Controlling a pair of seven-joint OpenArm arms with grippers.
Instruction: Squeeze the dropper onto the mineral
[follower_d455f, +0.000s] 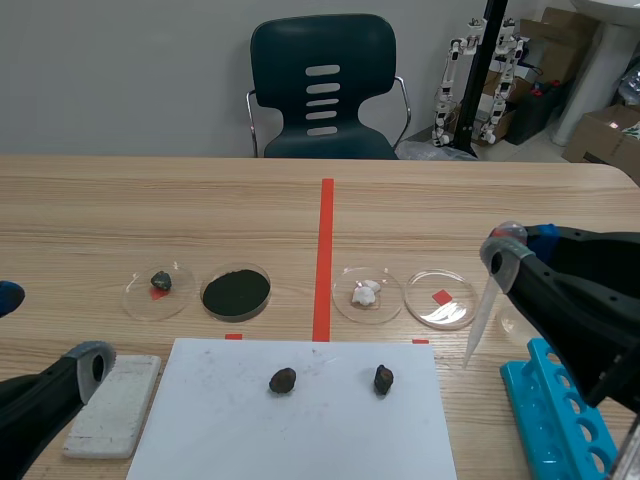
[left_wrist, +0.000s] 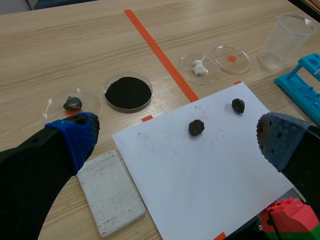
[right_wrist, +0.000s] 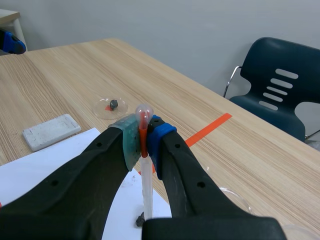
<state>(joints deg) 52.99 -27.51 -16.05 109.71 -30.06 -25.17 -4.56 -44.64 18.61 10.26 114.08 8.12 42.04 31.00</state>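
Logging scene view first. Right gripper (follower_d455f: 515, 250) is clamped on the dropper (follower_d455f: 482, 315) just under its bulb. The stem slants down and toward the robot's left, and its tip hangs above bare table just beside the right edge of the white sheet (follower_d455f: 220, 420). The nearest mineral (follower_d455f: 384, 379) lies on that sheet, left of the tip and near it. A second stone (follower_d455f: 283, 380) sits farther left. Target unspecified; taking the nearer one.

Left wrist view: left gripper (left_wrist: 175, 135) is spread wide and empty, well above the table left of the sheet, with both stones ahead of it. It carries no tool, so the right arm is the one placed to act.

Right wrist view: the dropper stands near upright in the grip, bulb crown showing above. A dark lump by the stem's lower end is probably the mineral, though it is partly hidden.

Judgement: a short leftward shift should come before pinching.
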